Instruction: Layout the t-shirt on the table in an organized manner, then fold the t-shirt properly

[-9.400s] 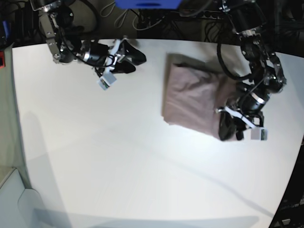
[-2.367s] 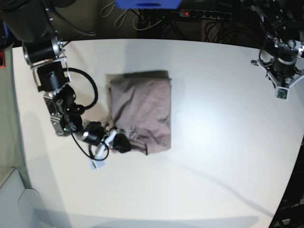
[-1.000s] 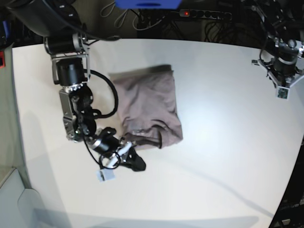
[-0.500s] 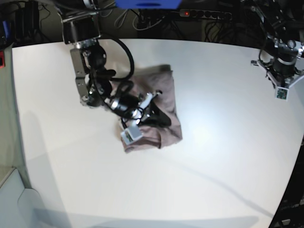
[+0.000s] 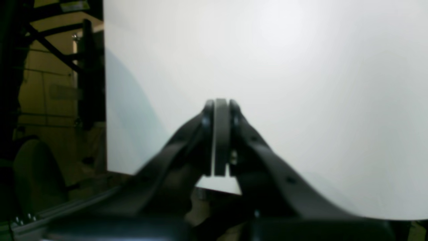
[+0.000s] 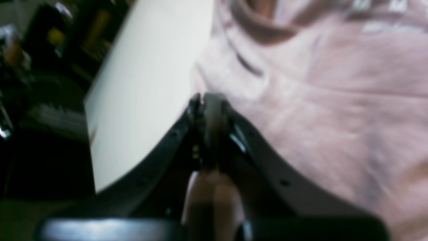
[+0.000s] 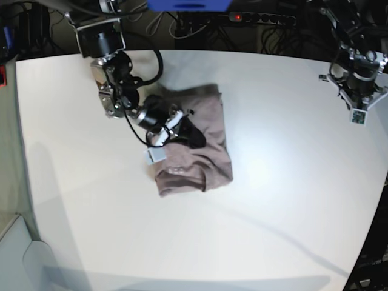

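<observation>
In the base view we start at the near edge of the table, which is bare white surface. Moving away from us, we reach the t-shirt, folded into a compact, wrinkled block that lies left of the table's centre.

Over the shirt's 10 o'clock portion we find the right gripper, reaching in from the 10 o'clock side of the table. In the right wrist view the right gripper has its jaws pressed together, with pink fabric of the t-shirt showing between the finger bases and spreading out at 2 o'clock; we read this as shut over the cloth, not holding it. The neckline sits at 12 o'clock in that view.

Farther back, at the table's 2 o'clock edge, the left gripper hangs well apart from the shirt. In the left wrist view the left gripper has its jaws fully together with nothing between them, above bare table.
</observation>
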You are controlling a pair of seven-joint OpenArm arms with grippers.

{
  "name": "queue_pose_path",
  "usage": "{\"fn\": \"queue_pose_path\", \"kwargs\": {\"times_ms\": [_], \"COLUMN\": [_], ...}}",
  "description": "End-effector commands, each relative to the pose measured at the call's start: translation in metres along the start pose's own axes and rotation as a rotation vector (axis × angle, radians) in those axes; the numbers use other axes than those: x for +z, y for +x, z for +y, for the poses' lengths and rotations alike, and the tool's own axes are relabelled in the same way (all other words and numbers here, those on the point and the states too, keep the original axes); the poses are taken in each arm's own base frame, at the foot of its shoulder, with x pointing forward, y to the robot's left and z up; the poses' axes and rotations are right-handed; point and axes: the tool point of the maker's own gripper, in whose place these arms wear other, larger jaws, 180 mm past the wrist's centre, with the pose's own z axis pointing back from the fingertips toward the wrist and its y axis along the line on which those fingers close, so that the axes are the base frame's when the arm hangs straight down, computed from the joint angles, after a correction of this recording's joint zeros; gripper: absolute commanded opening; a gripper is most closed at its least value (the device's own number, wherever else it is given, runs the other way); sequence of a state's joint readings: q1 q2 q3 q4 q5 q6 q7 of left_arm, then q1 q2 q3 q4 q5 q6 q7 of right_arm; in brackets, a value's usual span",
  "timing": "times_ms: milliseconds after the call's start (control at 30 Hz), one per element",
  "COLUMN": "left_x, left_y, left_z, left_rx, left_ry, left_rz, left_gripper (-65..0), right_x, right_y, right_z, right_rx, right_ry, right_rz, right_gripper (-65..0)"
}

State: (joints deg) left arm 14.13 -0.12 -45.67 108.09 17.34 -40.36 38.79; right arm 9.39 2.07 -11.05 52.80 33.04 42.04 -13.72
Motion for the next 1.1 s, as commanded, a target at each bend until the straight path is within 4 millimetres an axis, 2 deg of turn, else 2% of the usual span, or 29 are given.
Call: {"fn": "queue_pose_path", "kwargs": {"times_ms": [0, 233, 367, 433, 600, 700, 767, 867, 933, 1067], "left_x": [0.004, 0.005, 0.005, 0.006, 0.010, 0.014, 0.017, 0.019, 0.020, 0.021], "left_y": [0.008, 0.005, 0.004, 0.005, 0.014, 0.023, 0.020, 0.021, 0.017, 0.011], "left_z": [0.007, 0.005, 0.006, 0.007, 0.007, 0.001, -0.004, -0.005, -0.005, -0.008], "left_rx": [-0.008, -0.015, -0.012, -0.014, -0.006, 0.041, 0.056, 0.064, 0.062, 0.060], "left_ry": [0.021, 0.013, 0.018, 0.021, 0.021, -0.012, -0.036, -0.045, -0.047, -0.053], "left_rz": [-0.032, -0.025, -0.022, -0.026, -0.057, -0.107, -0.114, -0.125, -0.117, -0.107], "left_gripper": [-64.1, -64.1, -64.1, -64.1, -64.1, -64.1, -64.1, -64.1, -64.1, -64.1], "right_x": [0.002, 0.003, -0.002, 0.001, 0.023, 0.035, 0.049, 0.069, 0.088, 0.110], "right_y": [-0.018, -0.020, -0.014, -0.006, 0.033, 0.043, 0.050, 0.052, 0.046, 0.022], "right_z": [-0.011, -0.010, -0.003, 0.007, 0.049, 0.076, 0.081, 0.075, 0.053, 0.022], "right_rx": [-0.020, -0.034, -0.034, -0.003, 0.159, 0.238, 0.264, 0.268, 0.258, 0.196], "right_ry": [-0.047, -0.049, -0.034, -0.016, 0.049, 0.078, 0.061, 0.009, -0.057, -0.144], "right_rz": [0.063, 0.053, 0.034, 0.013, -0.072, -0.072, -0.089, -0.106, -0.091, -0.049], "right_gripper": [-65.0, -65.0, -65.0, -65.0, -65.0, -65.0, -65.0, -65.0, -65.0, -65.0]}}
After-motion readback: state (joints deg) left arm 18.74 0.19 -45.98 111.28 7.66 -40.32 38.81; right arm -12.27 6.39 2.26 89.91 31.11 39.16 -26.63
